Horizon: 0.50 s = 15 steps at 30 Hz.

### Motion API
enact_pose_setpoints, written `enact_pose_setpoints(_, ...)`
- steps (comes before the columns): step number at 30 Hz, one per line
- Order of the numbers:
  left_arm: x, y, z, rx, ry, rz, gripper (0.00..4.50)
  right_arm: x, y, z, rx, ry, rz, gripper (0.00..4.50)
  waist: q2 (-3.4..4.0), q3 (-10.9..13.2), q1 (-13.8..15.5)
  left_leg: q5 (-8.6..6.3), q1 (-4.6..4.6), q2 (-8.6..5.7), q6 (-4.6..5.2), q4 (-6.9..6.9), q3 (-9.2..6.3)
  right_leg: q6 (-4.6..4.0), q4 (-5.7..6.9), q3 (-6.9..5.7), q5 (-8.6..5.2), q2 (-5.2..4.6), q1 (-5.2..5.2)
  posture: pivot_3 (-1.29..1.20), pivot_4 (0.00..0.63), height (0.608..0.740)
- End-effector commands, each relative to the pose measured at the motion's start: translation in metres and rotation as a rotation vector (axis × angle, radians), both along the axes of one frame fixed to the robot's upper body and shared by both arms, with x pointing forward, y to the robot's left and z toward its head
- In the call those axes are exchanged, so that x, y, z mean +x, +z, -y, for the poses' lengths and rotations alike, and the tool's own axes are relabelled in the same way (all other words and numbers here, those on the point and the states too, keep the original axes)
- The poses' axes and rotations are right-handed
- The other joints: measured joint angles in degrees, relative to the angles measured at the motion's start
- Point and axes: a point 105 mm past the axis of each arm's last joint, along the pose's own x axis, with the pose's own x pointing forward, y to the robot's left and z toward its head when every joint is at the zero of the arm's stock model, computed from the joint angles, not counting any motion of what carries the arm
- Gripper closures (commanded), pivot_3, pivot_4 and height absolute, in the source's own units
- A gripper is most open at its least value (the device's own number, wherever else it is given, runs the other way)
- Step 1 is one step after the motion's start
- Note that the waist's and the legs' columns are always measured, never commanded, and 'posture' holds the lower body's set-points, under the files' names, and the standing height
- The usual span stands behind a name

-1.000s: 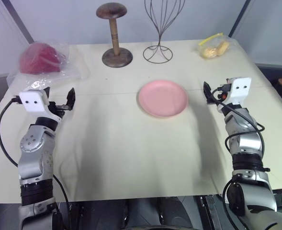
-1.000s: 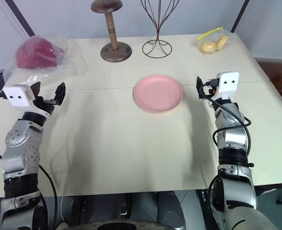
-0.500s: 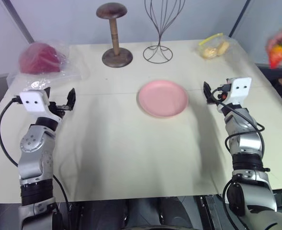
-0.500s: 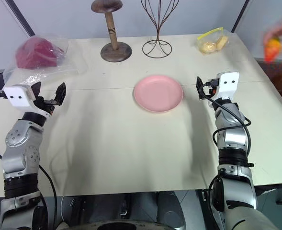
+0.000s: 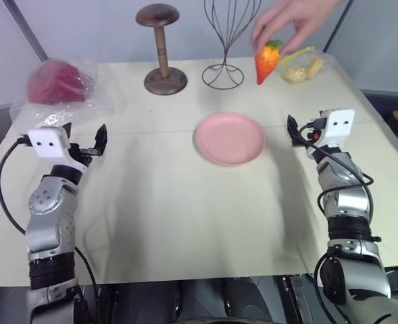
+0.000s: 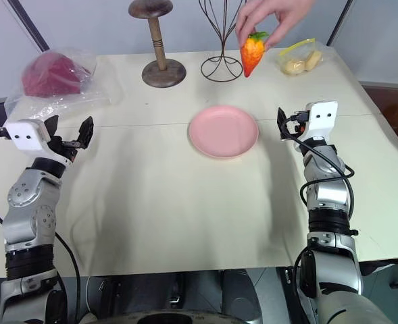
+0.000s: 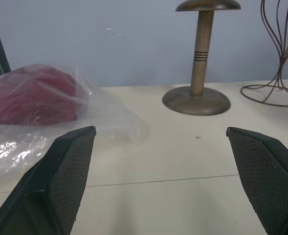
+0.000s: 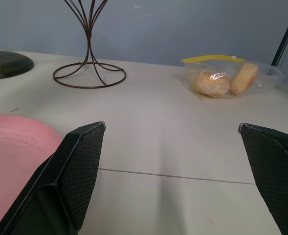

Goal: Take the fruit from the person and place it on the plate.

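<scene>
You had the fruit (image 5: 267, 61) offered, not yet received. The person's hand (image 5: 288, 21) pinched it at its green top and let it hang point down above the far side of the table (image 5: 185, 216), over the ground between the wire stand (image 5: 224, 67) and the bagged yellow pieces (image 5: 301, 69). Held that way, the body of the fruit was left free for a grip, which I judge to be the reason for the hold.

Your right gripper (image 8: 178, 176) sat above the table just beside the plate (image 5: 230, 138), jaws spread wide and holding nothing. It was the nearer of the two to the fruit but well apart from it. Your left gripper (image 7: 163, 176) waited on the far side of the plate, jaws likewise spread and empty, facing the wooden stand (image 7: 198, 93) and the red lump in plastic (image 5: 58, 84).

The plate lay bare near the middle of the table, well placed for either arm.

The surface was a flat cream top with a thin seam across it. Behind it stood a plain grey wall with dark slanted bars. A patch of floor at the right edge seemed brown, though little of it could be made out.
</scene>
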Motion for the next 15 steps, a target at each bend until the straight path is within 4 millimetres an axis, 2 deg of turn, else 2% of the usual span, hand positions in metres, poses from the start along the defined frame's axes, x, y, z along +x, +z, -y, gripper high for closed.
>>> enact_pose_setpoints(1, -0.001, 0.010, -0.001, 0.026, 0.003, 0.033, 0.00, 0.000, 0.015, 0.003, -0.008, -0.008, 0.051, 0.04, 0.00, 0.0, 0.0, 0.00, 0.00, 0.00, 0.00, 0.00, 0.00, 0.00, 0.00, 0.00, 0.00, 0.00, 0.00, 0.00, 0.150, 0.740)
enact_pose_setpoints(3, 0.000, 0.010, 0.001, 0.029, -0.007, 0.031, 0.00, 0.000, 0.015, 0.003, -0.009, -0.009, 0.050, 0.04, 0.00, 0.0, 0.0, 0.00, 0.00, 0.00, 0.00, 0.00, 0.00, 0.00, 0.00, 0.00, 0.00, 0.00, 0.00, 0.00, 0.150, 0.740)
enact_pose_setpoints(6, 0.000, 0.017, 0.015, 0.038, -0.118, 0.031, 0.00, -0.001, 0.015, 0.003, -0.009, -0.009, 0.050, 0.04, 0.00, 0.0, 0.0, 0.00, 0.00, 0.00, 0.00, 0.00, 0.00, 0.00, 0.00, 0.00, 0.00, 0.00, 0.00, 0.00, 0.150, 0.740)
enact_pose_setpoints(10, -0.020, 0.052, 0.061, 0.174, -0.536, 0.019, 0.00, -0.001, 0.014, 0.003, -0.012, -0.007, 0.045, 0.04, 0.00, 0.0, -0.1, 0.00, 0.00, 0.00, 0.00, 0.00, 0.00, 0.00, 0.02, 0.00, 0.00, 0.01, -0.01, 0.00, 0.150, 0.740)
enact_pose_setpoints(15, -0.041, 0.070, 0.082, 0.305, -0.802, -0.089, 0.00, 0.000, 0.015, 0.004, -0.015, -0.007, 0.045, 0.04, 0.04, 0.0, -0.2, 0.00, 0.01, 0.01, 0.00, -0.02, -0.01, 0.00, 0.01, 0.01, 0.00, 0.01, 0.01, 0.00, 0.150, 0.740)
